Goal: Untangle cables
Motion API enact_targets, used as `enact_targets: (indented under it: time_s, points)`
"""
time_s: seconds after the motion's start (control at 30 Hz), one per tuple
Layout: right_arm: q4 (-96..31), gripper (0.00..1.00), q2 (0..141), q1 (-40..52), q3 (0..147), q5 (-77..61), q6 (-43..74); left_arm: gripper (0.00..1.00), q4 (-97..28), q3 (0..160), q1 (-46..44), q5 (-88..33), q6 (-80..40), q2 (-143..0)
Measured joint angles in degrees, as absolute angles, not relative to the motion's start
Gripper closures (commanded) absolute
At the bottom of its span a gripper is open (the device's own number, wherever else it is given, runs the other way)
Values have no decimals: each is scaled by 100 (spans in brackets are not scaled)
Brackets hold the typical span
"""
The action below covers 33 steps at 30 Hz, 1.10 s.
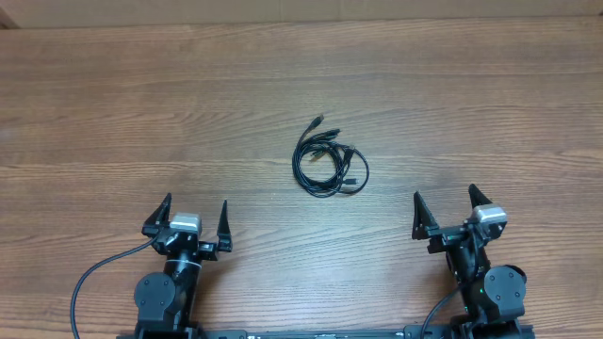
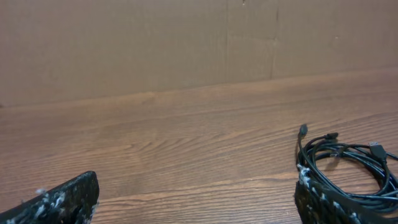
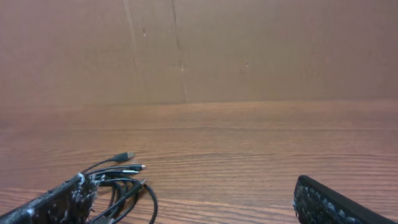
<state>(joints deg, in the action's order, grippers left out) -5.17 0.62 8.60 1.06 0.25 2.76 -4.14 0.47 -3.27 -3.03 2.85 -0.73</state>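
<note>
The cables (image 1: 330, 160) lie in one tangled black coil with several small plug ends, in the middle of the wooden table. My left gripper (image 1: 196, 218) is open and empty at the near left, well short of the coil. My right gripper (image 1: 445, 211) is open and empty at the near right, also apart from it. In the left wrist view the coil (image 2: 348, 163) lies at the right, partly behind the right fingertip. In the right wrist view the coil (image 3: 121, 180) lies at the lower left, partly behind the left fingertip.
The wooden table (image 1: 141, 104) stretches all round the coil. A brown cardboard wall (image 2: 155, 43) stands along the far edge. Thick black arm wires (image 1: 94, 278) run near the bases at the front edge.
</note>
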Motion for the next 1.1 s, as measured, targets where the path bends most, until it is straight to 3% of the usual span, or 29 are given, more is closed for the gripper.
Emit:
enact_targets:
  time_s: [0.2,0.5,0.83,1.1]
  points:
    - [-803,0,200,860,119,84,445,0,-578,106,-327,-301,25,-73]
    - [-1487,0,1275,860,1074,198,661,1,-2064,965,-327,-309,-64,-434]
    - [-2783,0,2989,860,2740,183,843,0,-2873,2799,-327,-718,-119,-2711]
    - [-4246,0,4283,860,4154,126,880,0,-5155,4991,-327,-888,-134,-4866]
